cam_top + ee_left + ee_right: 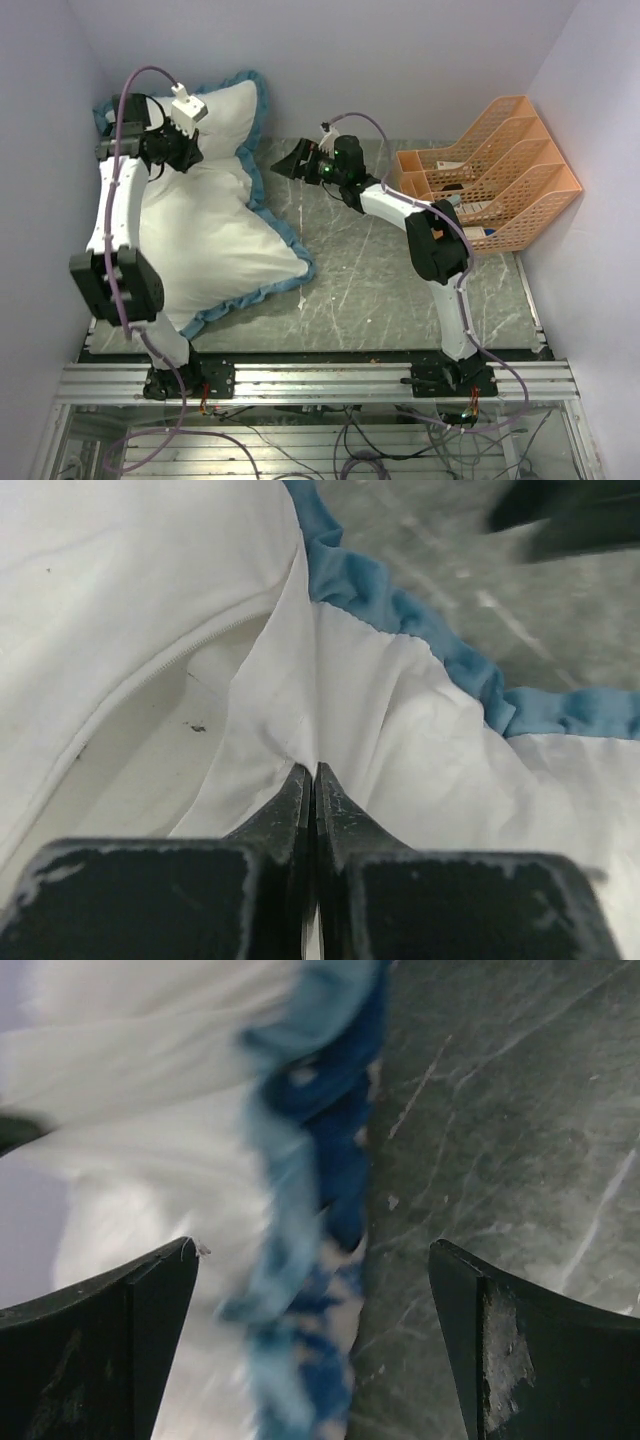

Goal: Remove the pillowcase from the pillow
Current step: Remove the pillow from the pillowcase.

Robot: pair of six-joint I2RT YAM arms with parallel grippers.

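Note:
The pillowcase (225, 250) lies at the table's left, white side up, with a teal ruffled edge (262, 205). My left gripper (183, 150) is shut on a fold of its white fabric (380, 720), right at the fingertips (330, 785). Beside that fold the plain white pillow (90, 630) shows its zip seam and a few dark specks. My right gripper (290, 163) is open and hovers low at the case's right edge. The blurred blue-and-white ruffle (300, 1260) lies between its spread fingers (130, 1330), touching neither.
An orange mesh file rack (490, 170) stands at the back right of the grey marble table (400, 290). Lilac walls close in on the left, back and right. The right gripper shows blurred at the top right of the left wrist view (570, 520).

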